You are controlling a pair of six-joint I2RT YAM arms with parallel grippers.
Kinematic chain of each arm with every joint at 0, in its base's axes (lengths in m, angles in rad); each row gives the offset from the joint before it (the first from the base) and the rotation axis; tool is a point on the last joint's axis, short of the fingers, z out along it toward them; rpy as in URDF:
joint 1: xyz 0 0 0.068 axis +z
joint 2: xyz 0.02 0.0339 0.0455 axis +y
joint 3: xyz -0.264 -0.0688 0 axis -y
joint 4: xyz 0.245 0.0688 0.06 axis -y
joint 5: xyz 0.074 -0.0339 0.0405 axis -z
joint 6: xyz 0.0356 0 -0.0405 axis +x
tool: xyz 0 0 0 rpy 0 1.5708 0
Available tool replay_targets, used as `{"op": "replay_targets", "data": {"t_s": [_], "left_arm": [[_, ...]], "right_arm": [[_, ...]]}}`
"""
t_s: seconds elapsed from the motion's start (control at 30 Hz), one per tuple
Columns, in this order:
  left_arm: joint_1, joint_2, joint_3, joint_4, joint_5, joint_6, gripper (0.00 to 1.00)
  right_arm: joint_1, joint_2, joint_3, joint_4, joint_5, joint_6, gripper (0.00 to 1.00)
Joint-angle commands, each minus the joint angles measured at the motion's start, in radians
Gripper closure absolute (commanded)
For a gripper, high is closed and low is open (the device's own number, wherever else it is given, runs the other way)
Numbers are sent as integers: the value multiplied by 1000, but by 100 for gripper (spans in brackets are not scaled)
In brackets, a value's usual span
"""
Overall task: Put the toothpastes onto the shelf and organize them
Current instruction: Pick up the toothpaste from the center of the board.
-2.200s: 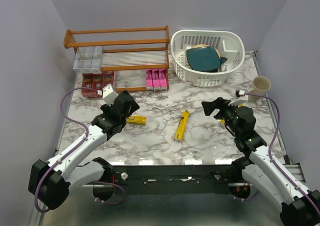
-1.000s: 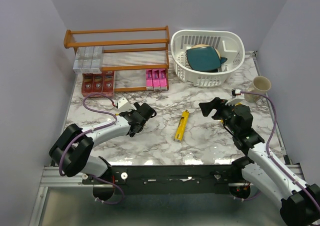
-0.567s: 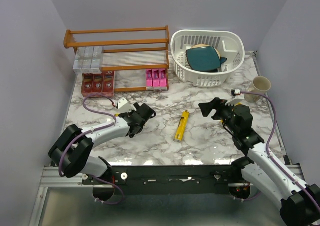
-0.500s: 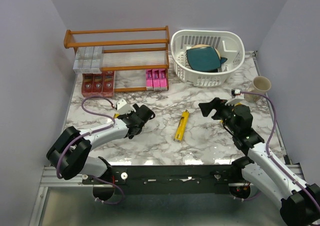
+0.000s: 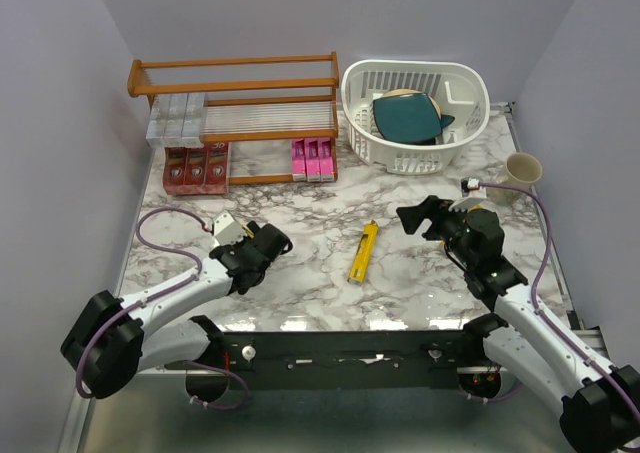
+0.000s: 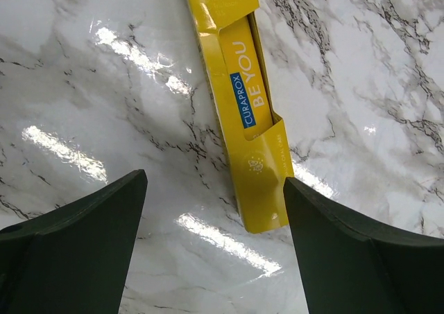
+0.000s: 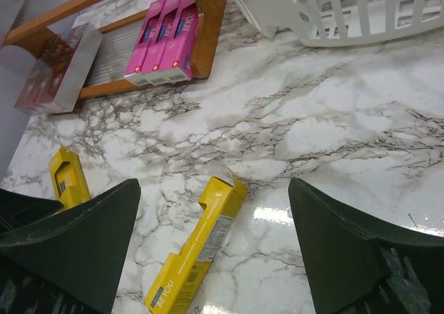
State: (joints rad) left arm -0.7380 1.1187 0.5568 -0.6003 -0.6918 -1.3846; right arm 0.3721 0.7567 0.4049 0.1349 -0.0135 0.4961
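Note:
My left gripper (image 5: 266, 243) (image 6: 214, 184) is open and hangs low over a yellow toothpaste carton (image 6: 243, 99) that lies flat on the marble. The carton's near end reaches in between the fingers, close to the right one. The top view hides this carton under the gripper. A second yellow toothpaste (image 5: 362, 252) (image 7: 198, 258) lies mid-table. My right gripper (image 5: 412, 216) (image 7: 211, 186) is open above it and holds nothing. The orange-brown shelf (image 5: 235, 83) holds silver cartons (image 5: 177, 118) on its slatted tier. Red cartons (image 5: 196, 168) and pink cartons (image 5: 312, 159) (image 7: 165, 40) sit below.
A white slotted basket (image 5: 470, 83) with a dark teal item inside stands right of the shelf. A cream mug (image 5: 522, 170) sits by the right edge. Grey walls close in the table on both sides.
The left arm has drawn back toward the near left, its gripper coming down low over the yellow carton, its jaws a little narrower. The right arm has hardly moved.

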Motion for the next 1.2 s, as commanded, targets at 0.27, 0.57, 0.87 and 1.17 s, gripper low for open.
{"op": "replay_targets", "data": {"t_s": [0.27,0.57,0.87,1.17], "left_arm": [[-74,111,49,112,-57,-22,8],[-77,225,32,134,-68,-62,16],[-104,178,-14,67,-101,-77,32],[-115,64,-66,92,-118,-8,47]], "right_arm": [[2,26,-3,35,-17,-8,4],[2,33,-3,37,-13,-10,4],[2,46,-1,38,-13,-7,5],[2,50,-1,43,-19,-5,5]]}}
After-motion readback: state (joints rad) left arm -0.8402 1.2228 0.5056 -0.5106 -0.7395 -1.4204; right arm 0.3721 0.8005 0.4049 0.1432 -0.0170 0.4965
